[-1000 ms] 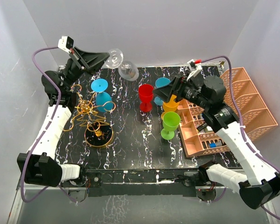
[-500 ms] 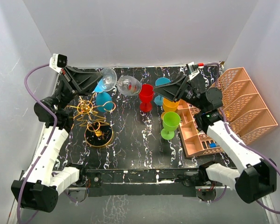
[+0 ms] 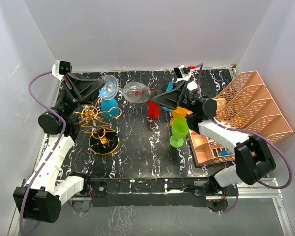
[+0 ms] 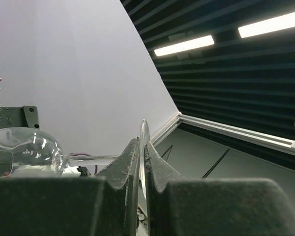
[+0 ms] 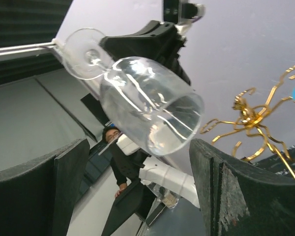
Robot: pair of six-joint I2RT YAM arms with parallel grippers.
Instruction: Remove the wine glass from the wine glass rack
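Note:
The clear wine glass [image 3: 134,92] hangs on its side in the air above the table's far middle, apart from the gold wire wine glass rack [image 3: 95,119] on its round dark base. My left gripper [image 3: 107,86] is shut on the glass's foot; in the left wrist view the thin foot disc [image 4: 143,135] is pinched between the pads, with the bowl [image 4: 24,153] at the left. My right gripper [image 3: 155,98] is open just right of the bowl's mouth. In the right wrist view the bowl [image 5: 147,105] lies between and beyond the spread fingers [image 5: 236,191], not touching them, and the rack [image 5: 255,118] shows behind.
Coloured plastic goblets stand mid-table: red [image 3: 153,102], yellow [image 3: 179,112], green [image 3: 179,131] and blue [image 3: 107,104], with another blue one [image 3: 170,87] on the gold rack at the left. A peach mesh organiser [image 3: 255,108] fills the right side. White walls close off the back and sides.
My left gripper has carried the glass towards me. My right arm has swung left, bringing its open gripper up to the bowl.

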